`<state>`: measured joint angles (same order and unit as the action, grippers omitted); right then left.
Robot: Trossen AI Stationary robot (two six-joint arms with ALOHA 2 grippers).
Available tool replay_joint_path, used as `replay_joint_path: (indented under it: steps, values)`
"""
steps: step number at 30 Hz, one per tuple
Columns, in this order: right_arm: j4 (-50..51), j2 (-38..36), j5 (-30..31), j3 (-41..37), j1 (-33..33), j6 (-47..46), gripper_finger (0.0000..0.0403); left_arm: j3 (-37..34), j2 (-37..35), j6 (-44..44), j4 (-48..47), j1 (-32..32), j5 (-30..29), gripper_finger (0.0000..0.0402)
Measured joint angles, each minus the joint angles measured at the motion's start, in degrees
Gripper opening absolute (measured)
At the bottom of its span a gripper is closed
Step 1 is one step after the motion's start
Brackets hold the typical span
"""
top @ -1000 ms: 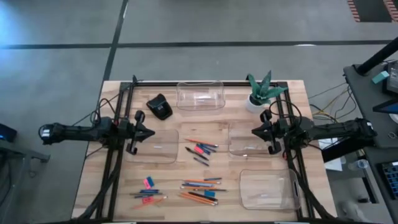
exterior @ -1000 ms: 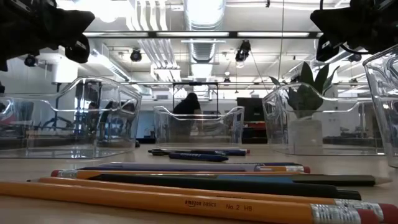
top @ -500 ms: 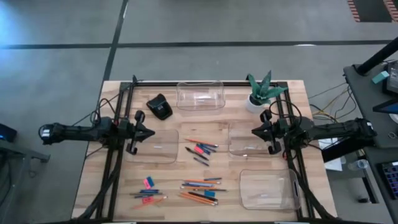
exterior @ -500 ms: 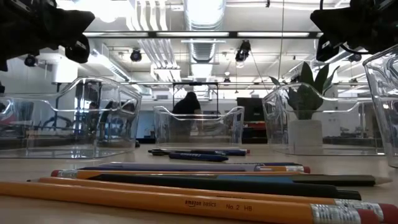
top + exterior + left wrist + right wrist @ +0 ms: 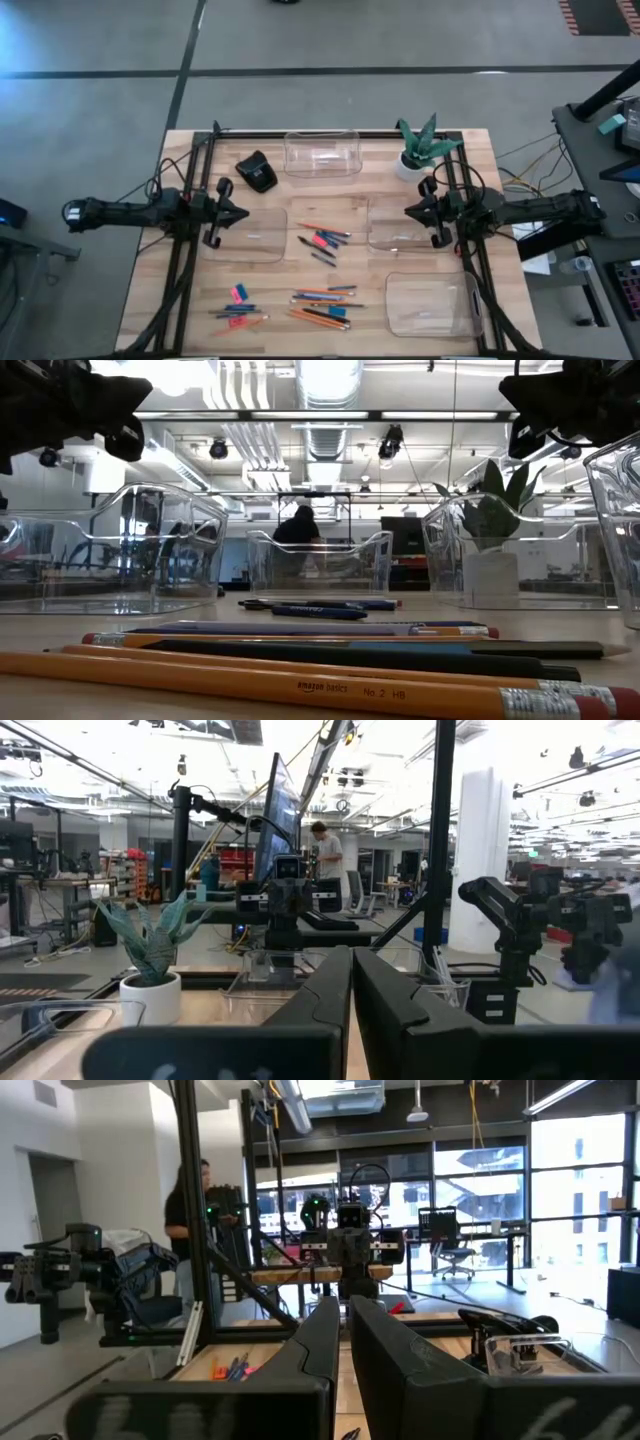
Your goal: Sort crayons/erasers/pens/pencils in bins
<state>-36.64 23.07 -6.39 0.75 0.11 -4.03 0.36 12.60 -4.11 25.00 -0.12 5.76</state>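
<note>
Orange pencils, dark pens and blue crayons lie in loose piles on the wooden table: one at the centre [image 5: 322, 240], one near the front [image 5: 322, 305], one at the front left [image 5: 238, 312]. Pink erasers [image 5: 238, 293] lie among them. In the low view the pencils [image 5: 300, 685] lie closest. Four clear bins stand at the far middle [image 5: 321, 153], the left [image 5: 250, 234], the right [image 5: 400, 228] and the front right [image 5: 432, 303]. My left gripper [image 5: 243, 212] hovers shut at the left bin's far edge. My right gripper [image 5: 408, 211] hovers shut over the right bin's far left corner. Both hold nothing.
A black lump-shaped object [image 5: 258, 172] sits at the far left and a white plant pot [image 5: 420, 150] at the far right. Black frame rails [image 5: 185, 260] run along both table sides. A person [image 5: 300, 530] shows in the room behind the table.
</note>
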Motion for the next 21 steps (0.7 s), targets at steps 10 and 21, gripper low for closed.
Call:
replay_joint_path:
  steps: [10,21]
  values:
    - [-3.1,0.0,2.1,0.0,0.0,1.9,0.0022,0.0,0.0,0.0,0.0,0.0,0.0,0.0000]
    - [-3.5,-0.1,3.8,0.0,0.0,-0.3,0.0022,0.0,0.0,0.0,0.0,0.0,0.0,0.0000]
